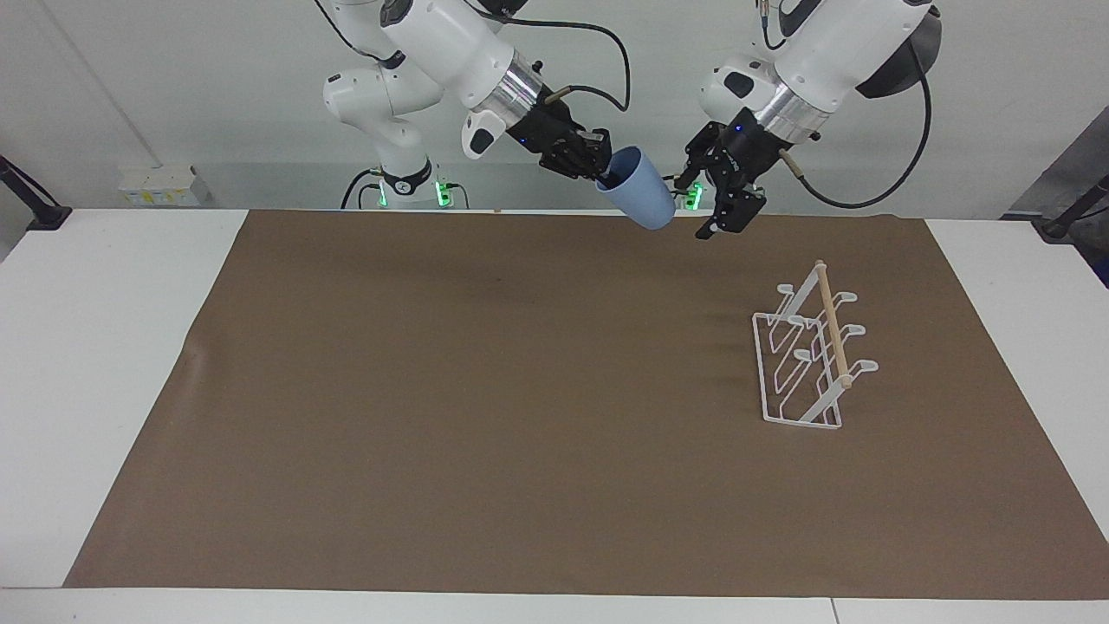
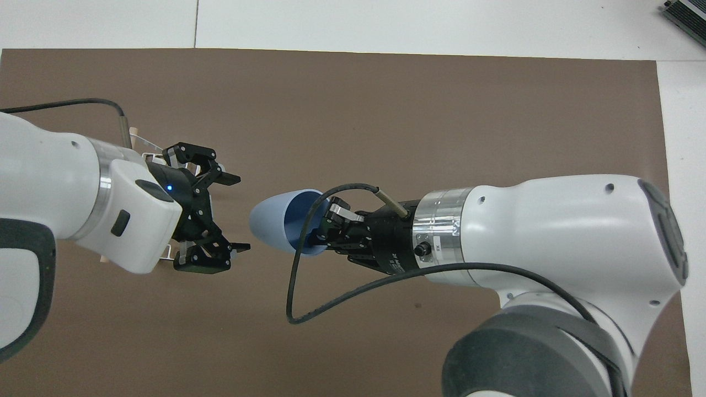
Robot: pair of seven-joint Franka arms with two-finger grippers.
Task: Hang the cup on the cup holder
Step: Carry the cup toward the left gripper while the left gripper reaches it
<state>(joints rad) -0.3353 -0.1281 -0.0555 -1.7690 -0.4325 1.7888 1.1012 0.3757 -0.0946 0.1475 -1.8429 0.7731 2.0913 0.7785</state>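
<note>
From across the table, the right gripper (image 1: 604, 171) pinched the cup (image 1: 639, 197) by its rim, aloft, base aimed at the wide-open left gripper (image 1: 719, 201); the cup holder (image 1: 810, 351) stood well apart. From overhead, the handover looked to need the left fingers (image 2: 238, 247) straddling the cup's base squarely.

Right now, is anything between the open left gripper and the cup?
Nothing: the overhead view shows only bare mat between left gripper and cup, held by right gripper.
</note>
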